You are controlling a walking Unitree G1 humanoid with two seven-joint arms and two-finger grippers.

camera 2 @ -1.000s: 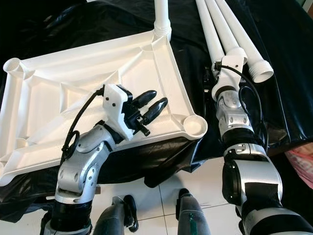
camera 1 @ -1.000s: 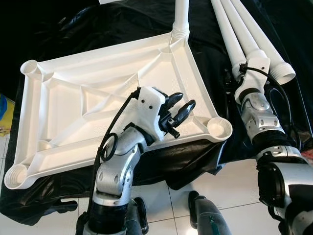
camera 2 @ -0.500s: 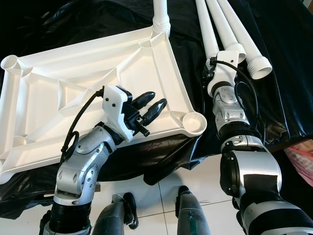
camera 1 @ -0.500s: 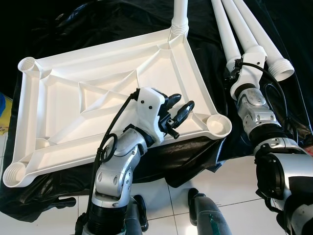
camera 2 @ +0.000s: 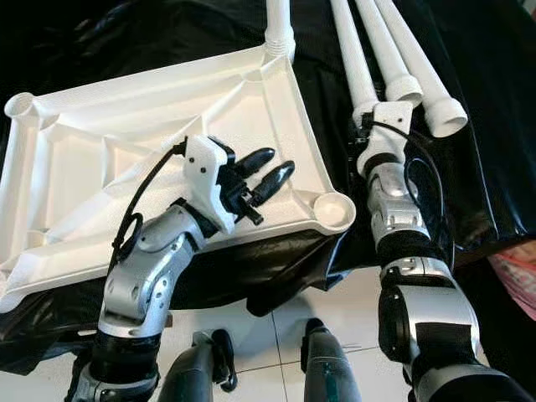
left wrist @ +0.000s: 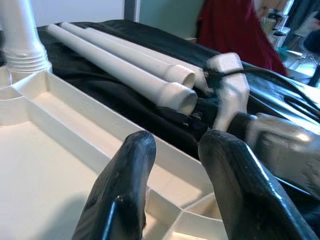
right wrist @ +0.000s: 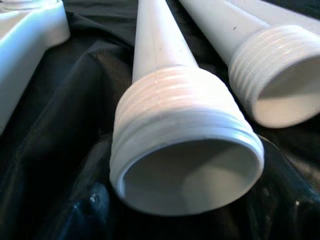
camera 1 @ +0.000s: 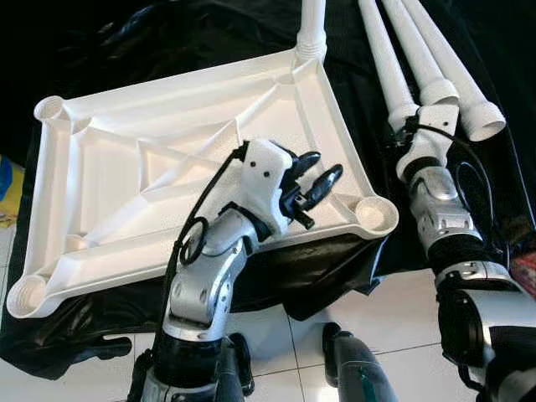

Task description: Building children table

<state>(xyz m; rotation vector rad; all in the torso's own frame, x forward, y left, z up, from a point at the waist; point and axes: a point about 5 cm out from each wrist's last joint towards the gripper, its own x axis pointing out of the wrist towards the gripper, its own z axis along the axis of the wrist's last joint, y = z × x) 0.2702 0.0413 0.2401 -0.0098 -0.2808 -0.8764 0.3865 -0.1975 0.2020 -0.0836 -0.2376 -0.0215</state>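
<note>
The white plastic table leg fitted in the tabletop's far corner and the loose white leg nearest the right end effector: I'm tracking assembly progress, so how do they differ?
The fitted white plastic table leg stands in a corner socket of the upturned white plastic tabletop; the loose white leg lies on the black sheet. The fitted leg's threaded end sits at the socket; the loose leg's is exposed and open. Both are white ribbed tubes.

black plastic sheet [camera 1: 167, 33] | white tiled floor [camera 1: 276, 352] | red cloth [left wrist: 225, 25]

Corner socket [camera 1: 377, 215] open – loose legs [camera 1: 435, 59] crowd the right
</note>
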